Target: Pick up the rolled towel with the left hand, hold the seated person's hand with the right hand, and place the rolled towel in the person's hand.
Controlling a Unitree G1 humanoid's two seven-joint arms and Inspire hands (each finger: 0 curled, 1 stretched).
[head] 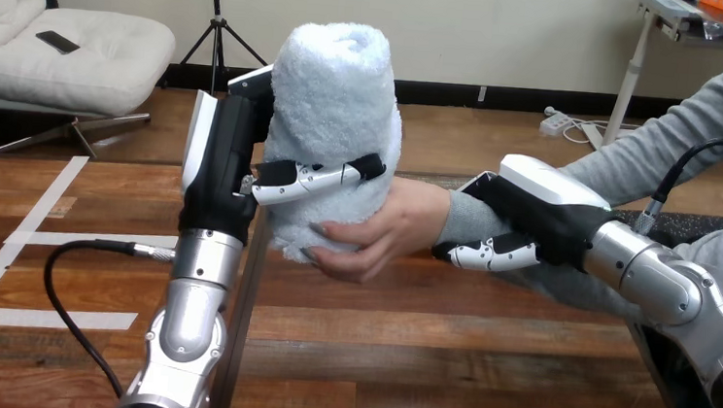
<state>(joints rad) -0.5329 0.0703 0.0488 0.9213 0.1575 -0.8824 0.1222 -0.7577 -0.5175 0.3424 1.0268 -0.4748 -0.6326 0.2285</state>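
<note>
A pale blue rolled towel [333,114] stands upright above the table, left of centre. My left hand [229,169] is shut on it, palm against its left side and the thumb [316,178] wrapped across its front. The person's hand [385,230] comes in from the right and cups the towel's lower right side, fingers across its lower front. My right hand [532,222] is shut on the person's wrist, over the grey sleeve, with its fingers [485,255] curled under the forearm.
The wooden table [423,365] spreads below the hands. Its left edge [242,331] runs down past my left forearm. The person's grey-sleeved arm [695,123] reaches in from the upper right.
</note>
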